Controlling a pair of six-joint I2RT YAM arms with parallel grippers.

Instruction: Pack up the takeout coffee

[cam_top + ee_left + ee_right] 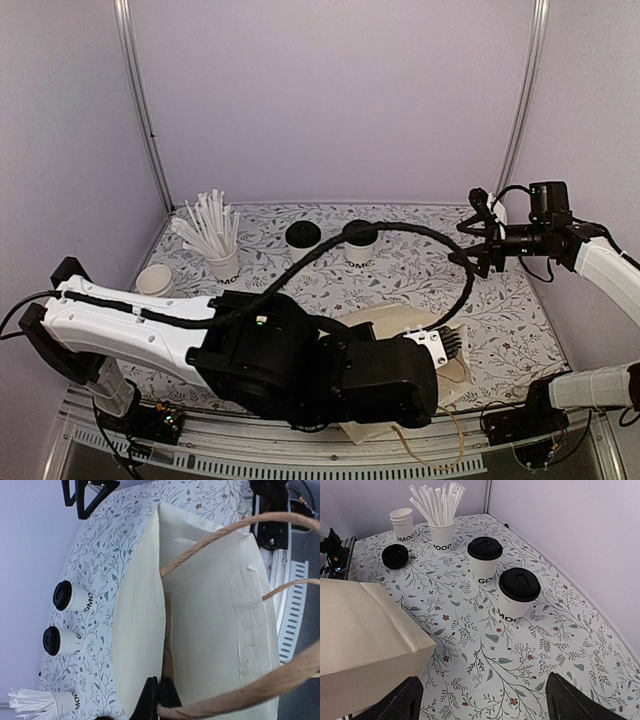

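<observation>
Two takeout coffees, white cups with black lids, stand at the back of the table: one (519,596) nearer my right gripper and one (484,560) behind it. They also show in the top view (360,242) (303,236) and the left wrist view (72,597) (59,641). A cream paper bag (210,610) with rope handles lies on its side, mouth toward the near edge. My left gripper (159,696) is shut on the bag's rim beside a handle. My right gripper (482,707) is open and empty, raised above the table right of the cups and well apart from them.
A cup of white sticks (441,535), lidless stacked cups (402,524) and a loose black lid (395,556) sit at the back left. The left arm (300,370) covers much of the bag in the top view. Purple walls enclose the table.
</observation>
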